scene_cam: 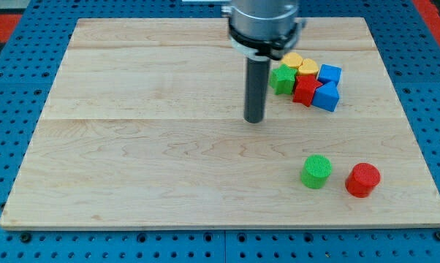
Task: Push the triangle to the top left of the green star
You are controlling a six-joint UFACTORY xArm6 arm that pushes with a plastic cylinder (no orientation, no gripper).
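My tip (254, 120) rests on the wooden board (132, 146), left of a tight cluster of blocks and a little below it. The green star (281, 79) is the cluster's leftmost block, up and to the right of my tip with a small gap between them. A blue block that looks like the triangle (326, 97) lies at the cluster's lower right, next to a red block (305, 90). Two yellow blocks (292, 59) (307, 67) and a blue cube (329, 73) sit along the cluster's top and right.
A green cylinder (316, 171) and a red cylinder (362, 180) stand apart near the view's bottom right. The arm's dark body (264, 25) hangs over the board's top centre, hiding part of the cluster's upper left.
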